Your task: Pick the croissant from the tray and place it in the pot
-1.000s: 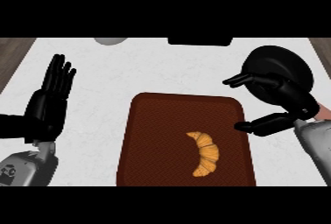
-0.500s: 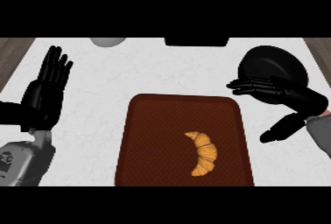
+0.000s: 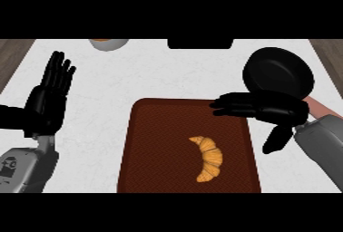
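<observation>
Nearby, croissant [image 3: 209, 158] left of right hand [image 3: 273, 110]

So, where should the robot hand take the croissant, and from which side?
Probably at the thick middle of the croissant, across its width, from above: it lies flat on the tray, curved, its tips thin. The right robot hand, open at the tray's far right corner, is nearest.

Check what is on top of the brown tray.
Only the croissant lies on the tray. The open right hand covers its far right corner, hiding that patch.
</observation>
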Available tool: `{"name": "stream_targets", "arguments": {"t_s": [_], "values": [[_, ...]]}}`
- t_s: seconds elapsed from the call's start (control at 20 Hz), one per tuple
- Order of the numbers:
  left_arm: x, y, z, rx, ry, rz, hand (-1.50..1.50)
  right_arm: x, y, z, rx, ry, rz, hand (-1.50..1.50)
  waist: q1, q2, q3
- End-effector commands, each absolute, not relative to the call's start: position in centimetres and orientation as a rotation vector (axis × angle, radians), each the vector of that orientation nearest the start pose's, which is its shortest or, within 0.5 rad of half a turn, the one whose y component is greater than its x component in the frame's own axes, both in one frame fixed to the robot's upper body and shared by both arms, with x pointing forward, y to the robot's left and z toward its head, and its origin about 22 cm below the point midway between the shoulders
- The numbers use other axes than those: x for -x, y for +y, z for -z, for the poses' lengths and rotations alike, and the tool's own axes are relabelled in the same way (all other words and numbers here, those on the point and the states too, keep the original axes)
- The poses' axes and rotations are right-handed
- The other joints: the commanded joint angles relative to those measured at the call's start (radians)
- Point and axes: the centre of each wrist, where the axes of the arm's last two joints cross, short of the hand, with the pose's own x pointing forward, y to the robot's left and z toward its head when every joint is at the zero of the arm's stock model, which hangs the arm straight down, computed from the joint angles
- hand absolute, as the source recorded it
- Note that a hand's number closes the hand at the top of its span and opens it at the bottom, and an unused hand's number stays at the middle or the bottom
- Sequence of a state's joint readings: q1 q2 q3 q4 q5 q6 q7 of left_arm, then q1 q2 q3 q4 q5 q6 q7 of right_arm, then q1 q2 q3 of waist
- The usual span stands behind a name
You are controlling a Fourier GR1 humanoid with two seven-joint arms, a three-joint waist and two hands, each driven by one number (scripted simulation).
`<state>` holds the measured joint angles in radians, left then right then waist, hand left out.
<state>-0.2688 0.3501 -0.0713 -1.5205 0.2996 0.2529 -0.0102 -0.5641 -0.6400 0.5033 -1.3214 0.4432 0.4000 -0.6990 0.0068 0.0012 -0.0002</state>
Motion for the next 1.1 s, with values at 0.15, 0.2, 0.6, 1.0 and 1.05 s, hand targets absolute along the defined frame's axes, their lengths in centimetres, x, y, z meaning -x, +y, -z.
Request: {"name": "stream_targets", "arguments": {"t_s": [0.15, 0.2, 0.6, 1.0, 1.05], "values": [[-30.5, 26.1, -7.9, -0.101, -1.766, -0.040, 0.00, -33.3, -21.9, -9.0, -0.137, -1.638, -1.870, -1.50, -0.007, -0.001, 0.000], [-29.5, 27.1, -6.0, -0.102, -1.752, -0.046, 0.00, -32.1, -21.6, -8.2, -0.132, -1.596, -1.884, -1.50, -0.008, -0.002, 0.000], [-30.5, 26.4, -6.3, -0.093, -1.764, -0.049, 0.00, -32.8, -20.3, -4.6, -0.164, -1.538, -1.931, -1.50, -0.004, 0.000, 0.000], [-29.9, 27.5, -8.1, -0.109, -1.768, -0.059, 0.00, -31.4, -19.0, -5.3, -0.190, -1.649, -1.893, -1.50, -0.006, -0.002, 0.000], [-28.2, 26.5, -8.1, -0.110, -1.763, -0.048, 0.00, -30.5, -18.6, -4.5, -0.190, -1.641, -1.894, -1.50, -0.004, -0.003, 0.000]]}}
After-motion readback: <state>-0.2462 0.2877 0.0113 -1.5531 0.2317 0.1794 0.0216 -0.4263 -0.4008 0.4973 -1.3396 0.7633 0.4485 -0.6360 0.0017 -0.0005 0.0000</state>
